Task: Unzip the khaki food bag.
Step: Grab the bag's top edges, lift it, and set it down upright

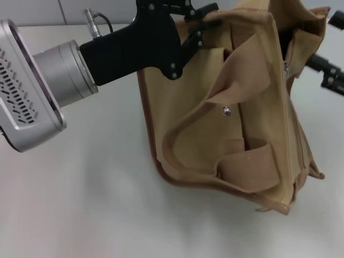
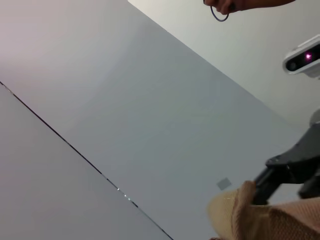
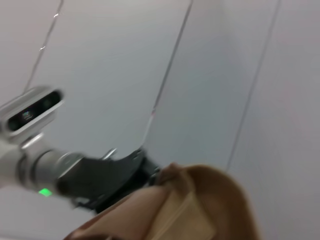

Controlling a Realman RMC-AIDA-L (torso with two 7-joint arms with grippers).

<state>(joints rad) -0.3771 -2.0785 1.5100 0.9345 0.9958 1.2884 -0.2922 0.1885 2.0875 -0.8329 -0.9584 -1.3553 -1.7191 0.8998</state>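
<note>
The khaki food bag (image 1: 258,134) stands tilted on the white table, a webbing handle (image 1: 244,72) and a small metal snap (image 1: 227,111) on the side facing me. My left gripper (image 1: 198,26) is at the bag's far upper corner, shut on the fabric edge there. Black parts of my right gripper (image 1: 329,72) show past the bag's right side, near the zipper line (image 1: 286,69); its fingers are open. The left wrist view shows tan cloth (image 2: 265,220) and the right gripper (image 2: 287,170) behind it. Bag fabric (image 3: 190,210) fills the low part of the right wrist view.
The white table (image 1: 80,204) stretches to the left and front of the bag. Grey wall panels stand behind it (image 2: 125,125). The left arm's silver wrist (image 1: 37,86) hangs over the table's left part.
</note>
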